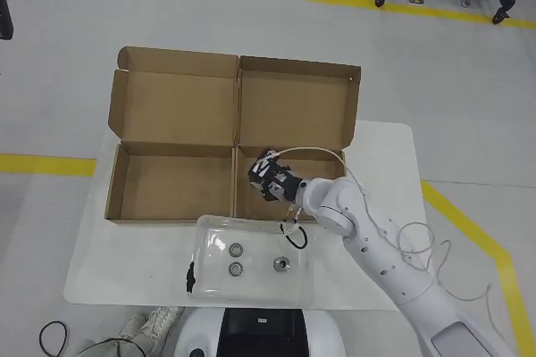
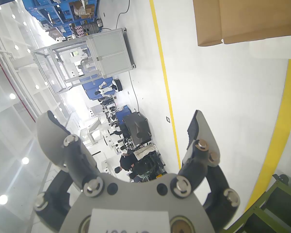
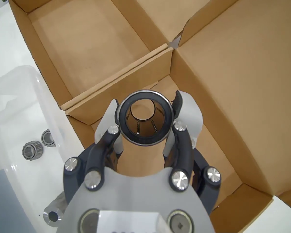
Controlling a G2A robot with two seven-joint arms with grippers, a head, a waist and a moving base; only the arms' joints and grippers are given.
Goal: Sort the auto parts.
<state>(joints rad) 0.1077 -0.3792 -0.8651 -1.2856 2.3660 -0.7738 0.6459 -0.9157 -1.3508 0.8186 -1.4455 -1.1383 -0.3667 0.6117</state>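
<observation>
My right gripper (image 3: 146, 103) (image 1: 270, 176) is shut on a cylindrical metal bearing sleeve (image 3: 145, 118) with a dark rim, gripped by its sides. It hangs well above the floor of the right cardboard box (image 3: 223, 93) (image 1: 324, 170), near the wall shared with the left box (image 3: 87, 39) (image 1: 170, 186). Three small round metal parts lie in the clear plastic bin (image 1: 207, 259) at the table's front: two bearings (image 1: 236, 249) (image 1: 237, 269) and a third part (image 1: 280, 263). In the right wrist view the two bearings (image 3: 32, 149) (image 3: 48, 138) sit side by side. My left gripper (image 2: 122, 122) stands open and empty, facing the room.
Both boxes have their lids (image 1: 237, 103) folded back flat beyond them. The white table (image 1: 107, 268) has bare room left of the bin and right of the boxes. A white cable (image 1: 317, 152) trails from the right arm over the right box.
</observation>
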